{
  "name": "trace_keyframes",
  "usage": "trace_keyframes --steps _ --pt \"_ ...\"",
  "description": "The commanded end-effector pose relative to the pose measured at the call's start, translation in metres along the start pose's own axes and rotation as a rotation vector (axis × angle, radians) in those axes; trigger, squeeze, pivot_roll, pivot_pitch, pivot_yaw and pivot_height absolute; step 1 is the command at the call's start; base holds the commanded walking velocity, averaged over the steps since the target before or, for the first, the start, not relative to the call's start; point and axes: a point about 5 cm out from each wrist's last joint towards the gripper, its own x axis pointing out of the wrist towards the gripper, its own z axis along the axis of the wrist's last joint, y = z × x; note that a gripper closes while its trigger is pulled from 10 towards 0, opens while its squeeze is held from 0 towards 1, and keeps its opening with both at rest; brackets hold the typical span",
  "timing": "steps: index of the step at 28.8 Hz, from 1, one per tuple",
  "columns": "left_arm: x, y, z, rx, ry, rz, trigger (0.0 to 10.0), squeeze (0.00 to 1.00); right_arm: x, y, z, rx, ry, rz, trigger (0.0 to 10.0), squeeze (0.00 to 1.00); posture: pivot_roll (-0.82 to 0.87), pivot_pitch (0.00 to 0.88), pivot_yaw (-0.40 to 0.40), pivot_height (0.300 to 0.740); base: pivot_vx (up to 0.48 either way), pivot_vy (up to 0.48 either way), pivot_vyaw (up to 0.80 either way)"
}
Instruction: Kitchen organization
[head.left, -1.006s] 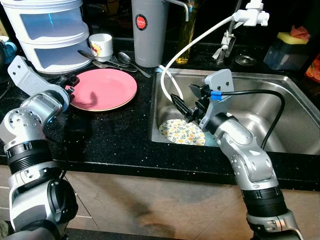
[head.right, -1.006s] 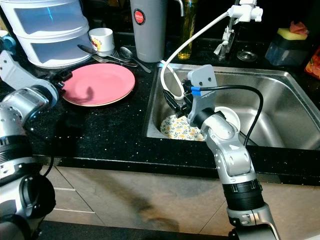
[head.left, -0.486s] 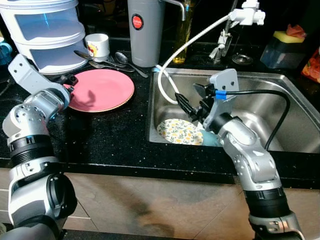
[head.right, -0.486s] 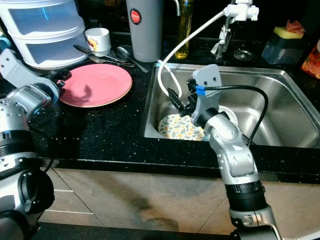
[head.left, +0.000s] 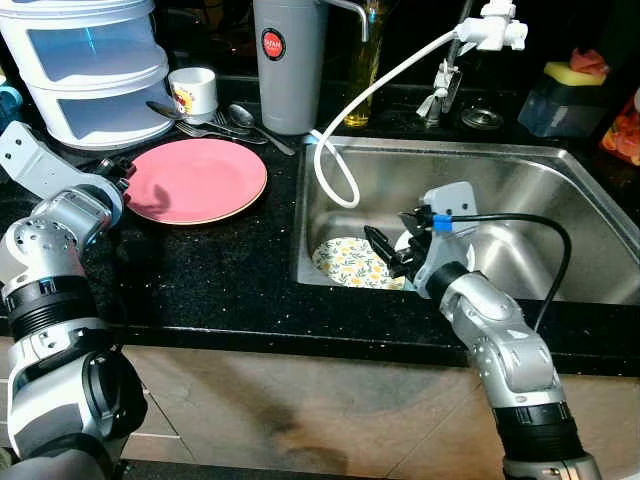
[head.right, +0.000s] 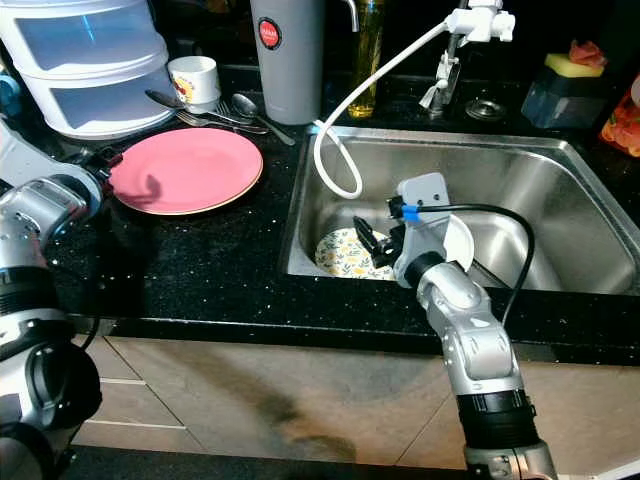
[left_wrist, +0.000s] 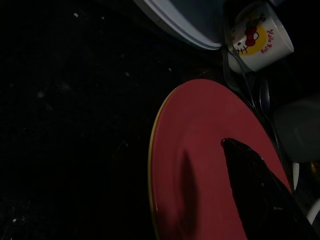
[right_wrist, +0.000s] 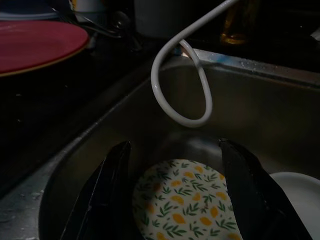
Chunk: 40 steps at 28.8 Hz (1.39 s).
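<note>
As the right tool (head.left: 383, 250) hangs spread just above the floral plate (head.left: 352, 262), its fingers may slip on the flat rim.

- Floral plate (head.left: 352, 262) in the sink (head.left: 520, 170): near edge hidden behind the sink's front wall; side toward the right gripper (head.left: 388, 252) covered by its fingers.
- White dish (head.right: 458, 238) beside the floral plate: mostly behind the right arm.
- Left gripper (head.left: 118, 168) at the pink plate (head.left: 195, 178) rim: fingers too dark and small to read; wrist view shows one finger (left_wrist: 260, 185), cut by the frame edge.
- Stacked containers (head.left: 85, 65) behind the pink plate: top cut off.
- Mug (left_wrist: 257, 37) print: partly readable.
</note>
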Motion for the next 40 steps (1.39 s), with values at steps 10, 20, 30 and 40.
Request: trace_keyframes --steps 10,20,30,40 --pt "0.003 0.006 -0.013 -0.025 0.072 -0.055 10.0 0.0 0.001 0.007 0.004 0.04 -0.028 0.074 10.0 0.0 0.14 0.035 0.013 0.74 0.0 0.0 0.0" --pt "0.001 0.003 0.0 0.059 -0.058 -0.049 10.0 0.0 -0.007 0.019 0.003 0.066 -0.042 0.195 10.0 0.0 0.14 0.037 0.017 0.74 0.0 0.0 0.0" --pt "0.004 0.004 -0.007 0.019 -0.019 -0.07 10.0 0.0 -0.008 0.022 0.006 0.1 -0.064 0.233 10.0 0.0 0.14 0.039 0.017 0.74 0.0 0.0 0.0" --pt "0.006 -0.004 -0.011 0.021 -0.008 -0.126 10.0 0.0 -0.01 0.024 0.013 0.101 -0.102 0.249 10.0 0.0 0.14 0.046 0.017 0.74 0.0 0.0 0.0"
